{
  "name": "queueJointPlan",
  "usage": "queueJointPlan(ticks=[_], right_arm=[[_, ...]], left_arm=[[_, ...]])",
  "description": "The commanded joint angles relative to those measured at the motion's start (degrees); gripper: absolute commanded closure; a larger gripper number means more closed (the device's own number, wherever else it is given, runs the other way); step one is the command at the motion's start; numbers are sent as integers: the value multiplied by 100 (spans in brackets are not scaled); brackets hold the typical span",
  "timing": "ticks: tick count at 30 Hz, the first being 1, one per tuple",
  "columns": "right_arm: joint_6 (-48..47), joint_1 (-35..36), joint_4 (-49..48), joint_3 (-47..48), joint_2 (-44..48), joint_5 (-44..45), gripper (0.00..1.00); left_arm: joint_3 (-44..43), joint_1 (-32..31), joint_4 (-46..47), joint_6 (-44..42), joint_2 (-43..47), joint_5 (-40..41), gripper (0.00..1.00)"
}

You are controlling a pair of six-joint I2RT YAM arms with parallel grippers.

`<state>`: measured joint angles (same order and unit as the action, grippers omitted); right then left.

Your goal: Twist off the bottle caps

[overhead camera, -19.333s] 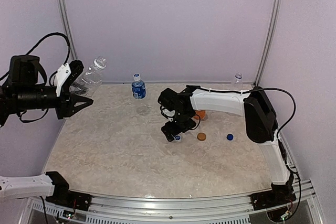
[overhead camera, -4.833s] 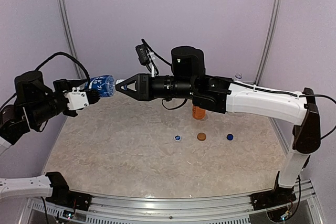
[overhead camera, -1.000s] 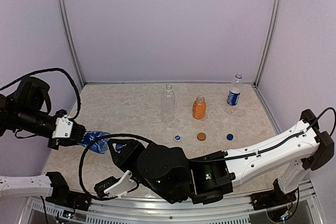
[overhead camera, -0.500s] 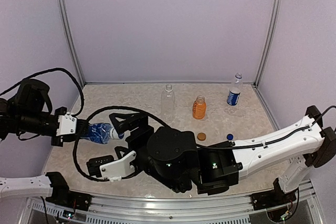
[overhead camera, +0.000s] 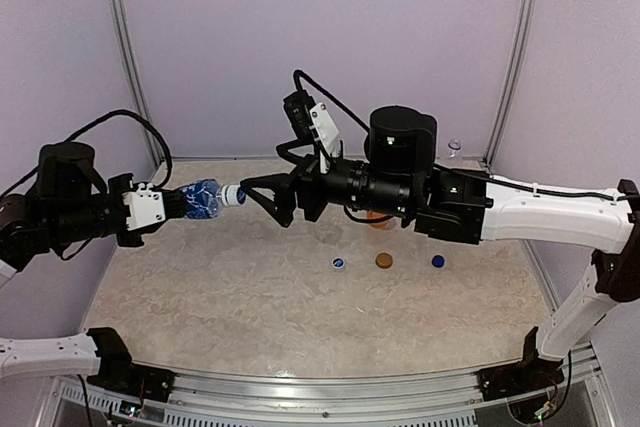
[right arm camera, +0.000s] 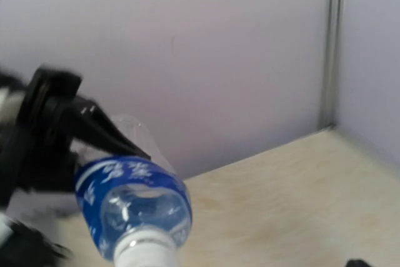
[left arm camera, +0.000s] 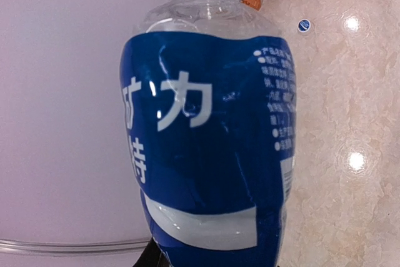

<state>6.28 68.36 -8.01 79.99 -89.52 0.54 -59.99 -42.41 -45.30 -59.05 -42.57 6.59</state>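
Note:
My left gripper (overhead camera: 178, 203) is shut on the base of a blue-labelled bottle (overhead camera: 202, 198), holding it level above the table's left side. The bottle's cap (overhead camera: 236, 194) points right and is still on the neck. My right gripper (overhead camera: 259, 201) stands open right at that cap, one finger above it and one below, not closed on it. The right wrist view looks along the bottle (right arm camera: 134, 201) onto its whitish cap (right arm camera: 147, 253). In the left wrist view the label (left arm camera: 206, 136) fills the middle of the frame. Three loose caps lie on the table: blue (overhead camera: 339, 264), orange-brown (overhead camera: 383, 260), blue (overhead camera: 438, 261).
A bottle with orange contents (overhead camera: 380, 220) stands mostly hidden behind my right arm. The open top of another bottle (overhead camera: 454, 145) shows at the back right corner. Purple walls and metal posts close in the table (overhead camera: 250, 297) on three sides.
My right arm has swung up from low at the front to the middle, and its gripper has stayed open. The left arm has raised the bottle and turned it level.

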Motion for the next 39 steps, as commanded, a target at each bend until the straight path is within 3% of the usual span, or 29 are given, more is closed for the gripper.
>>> queueJointPlan(ticks=[1, 4, 8, 15, 18, 21, 24, 27, 32, 39], right_arm=[[2540, -294, 229, 460, -536, -1212, 1], [2828, -314, 288, 648, -772, -1442, 6], [2939, -347, 453, 1012, -1073, -1781, 24], [3022, -391, 520, 1134, -1264, -2083, 72], [3038, -402, 582, 1126, -1303, -2183, 100], [2797, -400, 830, 1209, -1293, -2187, 100], [1772, -299, 1608, 1387, -1180, -1766, 100], [-102, 59, 2333, 1419, -956, -700, 100], [-2721, 863, 2604, 1000, -610, 1102, 100], [-6294, 1965, 2071, 431, -818, 4522, 100]], left_arm=[[92, 14, 346, -155, 11, 185, 94], [109, 14, 320, -189, 3, 191, 94], [119, 14, 320, -208, 12, 202, 94], [113, 23, 313, -245, 12, 224, 94], [112, 30, 362, -259, 7, 220, 94], [101, 40, 302, -256, 3, 177, 94], [46, 56, -212, -270, 32, -65, 94], [-52, 73, -1400, -267, 4, -496, 95], [-131, 69, -2888, -223, -18, -1223, 97], [-61, 67, -3509, -315, -55, -1446, 97]])
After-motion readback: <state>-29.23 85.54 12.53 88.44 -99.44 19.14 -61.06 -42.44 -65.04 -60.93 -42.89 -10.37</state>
